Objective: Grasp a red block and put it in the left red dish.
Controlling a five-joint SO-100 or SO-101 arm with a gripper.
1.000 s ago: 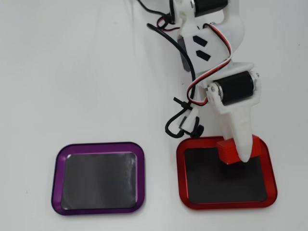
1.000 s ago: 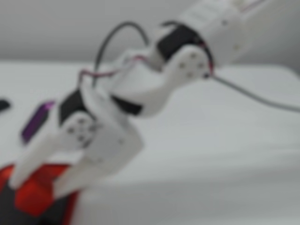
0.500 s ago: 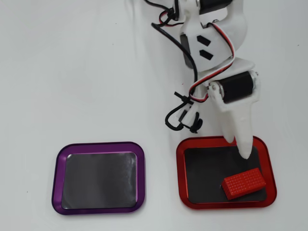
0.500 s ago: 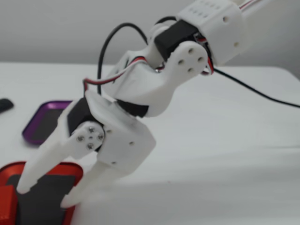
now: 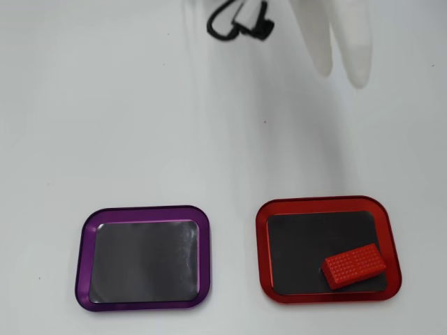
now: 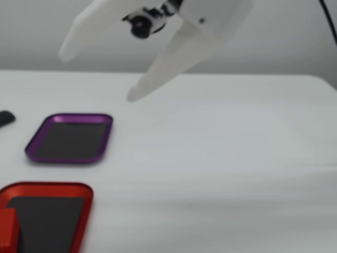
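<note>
The red block (image 5: 354, 265) lies flat inside the red dish (image 5: 262, 244), in its lower right corner in the overhead view. In the fixed view only an edge of the block (image 6: 6, 230) shows at the left border, on the red dish (image 6: 79, 219). My white gripper (image 5: 341, 70) has lifted clear of the dish and hangs at the top of the overhead view, open and empty. Seen from the fixed view, the gripper (image 6: 96, 75) is high above the table with its two fingers spread wide.
A purple-rimmed tray (image 5: 87, 241) with a dark inside sits left of the red dish in the overhead view, and farther back as the purple tray (image 6: 37, 150) in the fixed view. A small black object (image 6: 5, 118) lies at the fixed view's left edge.
The block was let go into the red dish a second ago. Since half a second ago the gripper has risen and pulled back away from the dish, staying open.
</note>
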